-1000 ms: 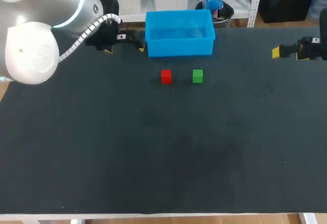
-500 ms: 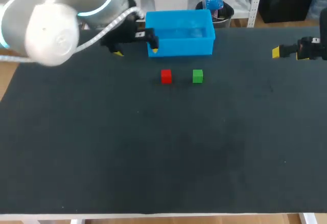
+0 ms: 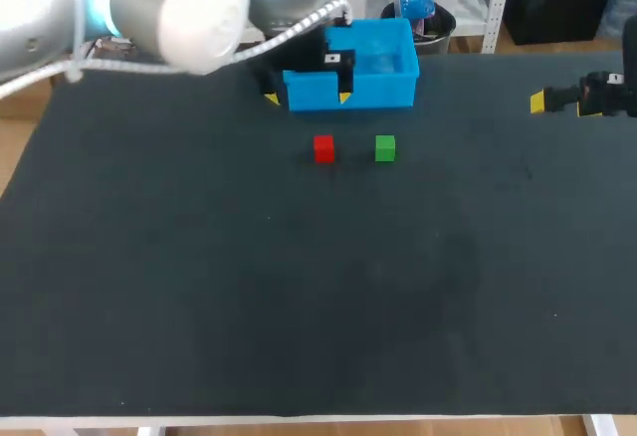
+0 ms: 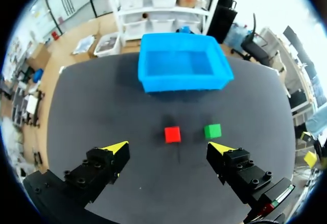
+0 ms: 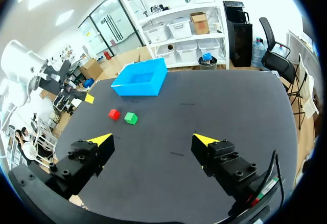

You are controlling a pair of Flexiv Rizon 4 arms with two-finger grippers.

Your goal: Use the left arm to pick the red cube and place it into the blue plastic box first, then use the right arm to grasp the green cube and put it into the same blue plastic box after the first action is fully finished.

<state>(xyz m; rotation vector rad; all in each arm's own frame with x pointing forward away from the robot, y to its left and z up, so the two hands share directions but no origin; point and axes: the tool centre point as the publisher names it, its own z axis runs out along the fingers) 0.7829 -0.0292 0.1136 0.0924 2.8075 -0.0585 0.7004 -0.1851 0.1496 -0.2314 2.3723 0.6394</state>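
Counting from the head view: one red cube point(image 3: 323, 148), one green cube point(image 3: 385, 147) and one blue plastic box point(image 3: 350, 63) on the dark counter point(image 3: 299, 307). The cubes sit side by side, apart, just in front of the box, with the red one on the left. The left gripper point(image 3: 307, 96) hangs at the box's front wall, its two yellow tips spread wide. The right arm point(image 3: 605, 96) sits at the counter's right edge.

Left wrist view: the gripper stands wide open; the red cube lies on the counter ahead of it, touching neither tip, with the green cube beside it and the box beyond.

Right wrist view: the right gripper point(image 5: 153, 141) stands wide open; both cubes and the box lie well ahead, off toward its left finger.
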